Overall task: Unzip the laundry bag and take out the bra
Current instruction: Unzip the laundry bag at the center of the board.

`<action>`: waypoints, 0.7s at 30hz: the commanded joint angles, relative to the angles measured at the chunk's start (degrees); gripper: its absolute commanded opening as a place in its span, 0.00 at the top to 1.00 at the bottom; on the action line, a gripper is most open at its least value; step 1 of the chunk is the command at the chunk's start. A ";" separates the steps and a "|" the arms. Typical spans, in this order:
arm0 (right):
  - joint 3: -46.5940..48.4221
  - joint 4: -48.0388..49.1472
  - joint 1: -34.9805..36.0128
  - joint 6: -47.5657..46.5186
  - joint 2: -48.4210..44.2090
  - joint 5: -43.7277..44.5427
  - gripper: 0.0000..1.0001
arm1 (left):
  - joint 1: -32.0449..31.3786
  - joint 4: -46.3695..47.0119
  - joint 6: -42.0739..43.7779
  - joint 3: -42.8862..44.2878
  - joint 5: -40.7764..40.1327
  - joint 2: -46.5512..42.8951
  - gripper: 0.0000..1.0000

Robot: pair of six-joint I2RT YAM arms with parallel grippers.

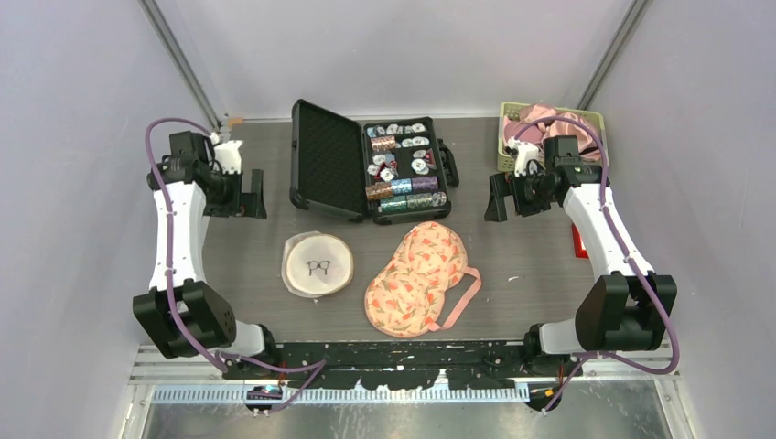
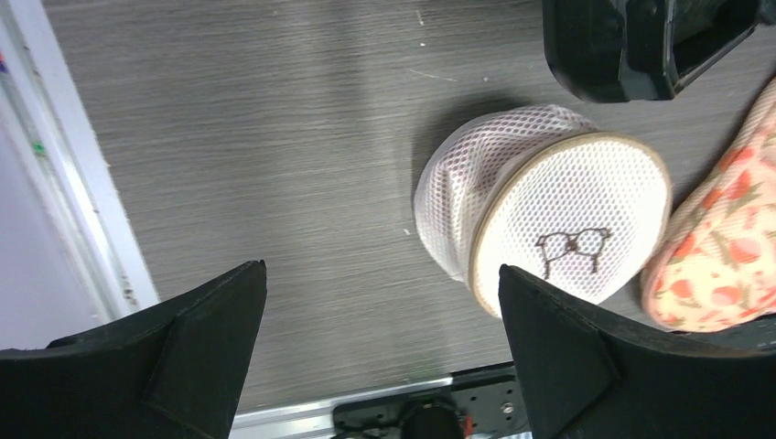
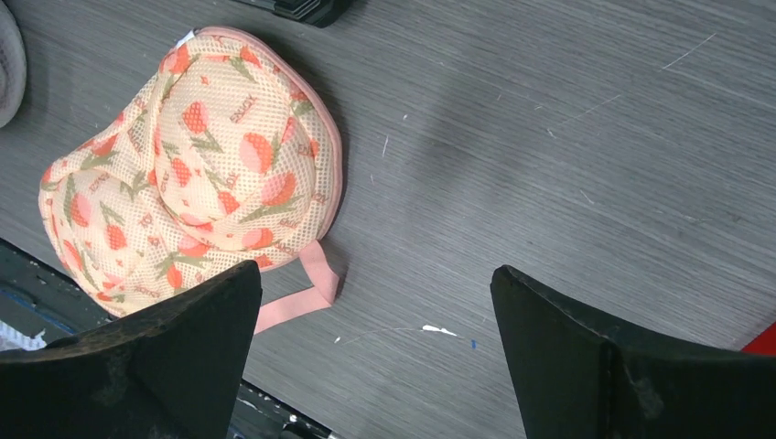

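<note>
A round white mesh laundry bag (image 1: 317,265) with a small bra drawing on its lid lies left of centre, its zip shut as far as I can tell; the left wrist view has the laundry bag (image 2: 558,219) at right. Just to its right lies a peach floral mesh piece (image 1: 416,279) shaped like two cups, with pink trim and a pink strap loop (image 3: 302,297). No bra shows on its own. My left gripper (image 1: 249,194) hangs open at the far left, apart from both. Far right, my right gripper (image 1: 500,197) is open too. Nothing sits between the left gripper (image 2: 381,270) fingers or the right gripper (image 3: 375,270) fingers.
An open black case (image 1: 366,160) of poker chips stands at the back centre; its corner (image 2: 641,46) shows above the white bag. A green basket (image 1: 509,137) of pink cloth sits at the back right. A red object (image 1: 578,240) lies by the right arm.
</note>
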 commanded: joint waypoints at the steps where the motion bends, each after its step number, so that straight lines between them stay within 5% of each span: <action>1: 1.00 -1.44 0.09 0.53 -1.13 -1.83 0.00 | -3.17 -1.55 9.15 6.29 -3.62 -0.69 0.00; 7: 2.06 -4.97 0.00 -1.11 -0.29 -1.48 0.00 | -19.38 -7.16 21.44 10.93 -7.14 -1.38 0.00; 14: 0.49 -4.67 -0.60 -1.30 -3.45 0.30 0.00 | -51.59 -4.66 23.40 -0.30 -13.38 -4.70 0.00; 21: -0.55 -3.37 -0.66 -1.47 -5.34 2.85 0.00 | -72.42 7.91 21.93 -11.14 -12.03 0.56 0.00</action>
